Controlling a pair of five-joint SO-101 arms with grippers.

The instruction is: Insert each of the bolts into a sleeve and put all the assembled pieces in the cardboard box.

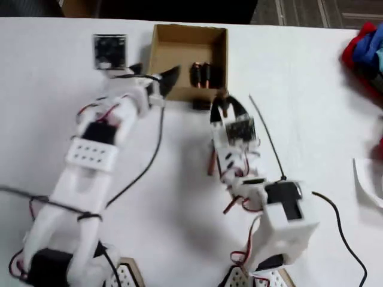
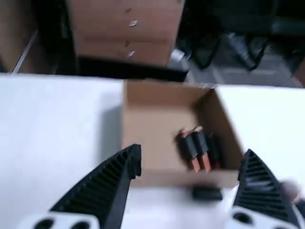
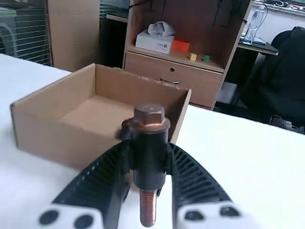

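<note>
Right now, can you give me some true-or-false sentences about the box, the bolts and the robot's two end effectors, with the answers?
1. The right end effector grips a copper bolt inside a black sleeve. True.
2. The brown cardboard box is empty. False: assembled pieces lie inside it.
3. The left end effector is open. True.
4. The left end effector holds the small black piece. False: it lies on the white table, just outside the box.
</note>
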